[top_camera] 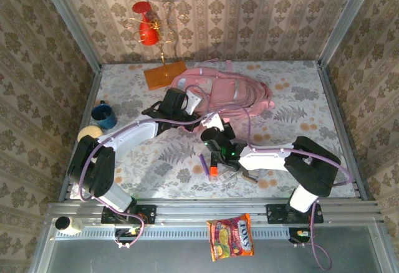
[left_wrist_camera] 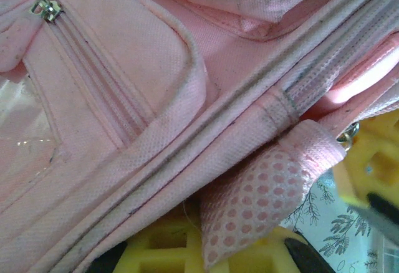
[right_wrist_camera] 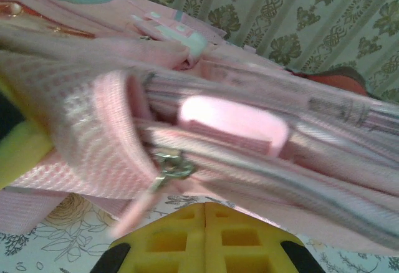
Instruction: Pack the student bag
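Note:
The student bag (top_camera: 234, 92), a big pink fabric backpack, lies at the back middle of the table. My left gripper (top_camera: 194, 113) is at its left edge. Seen from the left wrist, the yellow pads (left_wrist_camera: 162, 251) are shut on a pink mesh side pocket of the bag, under a zipped pocket (left_wrist_camera: 124, 80). My right gripper (top_camera: 214, 127) is at the bag's near edge. In the right wrist view it (right_wrist_camera: 206, 214) is shut, pads pressed together with nothing seen between them. A metal zip slider with a pink pull tab (right_wrist_camera: 163, 168) hangs just ahead and left of the tips.
A purple pen (top_camera: 204, 162) and a small orange item (top_camera: 213, 171) lie beside my right wrist. At the left sit a blue mug (top_camera: 104, 115) and a yellow ball (top_camera: 90, 133). An orange board (top_camera: 165, 73) and a red cone (top_camera: 148, 28) stand behind. A snack packet (top_camera: 230, 236) lies on the near ledge.

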Motion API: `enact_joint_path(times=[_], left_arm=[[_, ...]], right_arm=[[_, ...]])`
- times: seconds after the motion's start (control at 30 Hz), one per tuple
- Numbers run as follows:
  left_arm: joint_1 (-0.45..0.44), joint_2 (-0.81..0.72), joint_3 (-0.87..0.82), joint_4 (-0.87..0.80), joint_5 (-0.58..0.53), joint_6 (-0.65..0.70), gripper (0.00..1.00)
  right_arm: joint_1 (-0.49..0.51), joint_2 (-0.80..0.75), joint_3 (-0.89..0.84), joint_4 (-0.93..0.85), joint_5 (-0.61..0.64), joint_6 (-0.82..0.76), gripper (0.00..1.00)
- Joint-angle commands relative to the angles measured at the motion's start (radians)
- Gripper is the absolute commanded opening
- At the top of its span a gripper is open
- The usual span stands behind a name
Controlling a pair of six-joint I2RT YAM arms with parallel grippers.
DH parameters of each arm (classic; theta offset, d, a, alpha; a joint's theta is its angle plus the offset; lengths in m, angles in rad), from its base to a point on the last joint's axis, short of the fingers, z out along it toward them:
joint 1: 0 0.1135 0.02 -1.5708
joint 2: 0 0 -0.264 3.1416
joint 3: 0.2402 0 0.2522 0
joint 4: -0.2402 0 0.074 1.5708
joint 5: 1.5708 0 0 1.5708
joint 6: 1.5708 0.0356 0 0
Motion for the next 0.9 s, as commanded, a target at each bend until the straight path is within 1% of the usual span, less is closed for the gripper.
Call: enact_joint_path(times=[0.0, 0.07, 0.3, 0.33, 0.37, 0.43, 0.47, 0.53, 0.6, 0.73, 0.87], left_arm=[[0.006, -0.032, 0.028, 0.027, 0.035, -0.015, 0.0], [0.011, -0.035, 0.024, 0.027, 0.034, -0.005, 0.0], [0.012, -0.037, 0.016, 0.034, 0.039, 0.011, 0.0], [0.012, -0.037, 0.015, 0.034, 0.041, 0.011, 0.0], [0.012, -0.037, 0.016, 0.035, 0.045, 0.009, 0.0], [0.012, -0.035, 0.017, 0.039, 0.059, -0.001, 0.0], [0.012, -0.034, 0.019, 0.038, 0.068, -0.007, 0.0], [0.011, -0.036, 0.028, 0.029, 0.092, -0.023, 0.0], [0.009, -0.039, 0.042, 0.016, 0.113, -0.04, 0.0], [0.002, -0.048, 0.068, -0.017, 0.138, -0.054, 0.0], [-0.005, -0.048, 0.085, -0.032, 0.142, -0.054, 0.0]], right_arm=[[-0.048, -0.095, -0.053, -0.03, -0.112, 0.082, 0.0], [-0.079, -0.137, -0.09, -0.022, -0.187, 0.1, 0.0], [-0.163, -0.221, -0.17, 0.001, -0.382, 0.124, 0.0], [-0.174, -0.228, -0.178, 0.01, -0.437, 0.121, 0.0], [-0.181, -0.229, -0.182, 0.026, -0.503, 0.104, 0.0], [-0.164, -0.215, -0.178, 0.05, -0.557, 0.071, 0.01], [-0.143, -0.199, -0.171, 0.068, -0.551, 0.043, 0.09], [-0.11, -0.159, -0.137, 0.071, -0.496, 0.017, 0.25], [-0.1, -0.119, -0.112, 0.089, -0.447, 0.011, 0.33], [-0.088, -0.041, -0.069, 0.137, -0.33, -0.016, 0.4], [-0.071, 0.016, -0.026, 0.161, -0.23, -0.039, 0.41]])
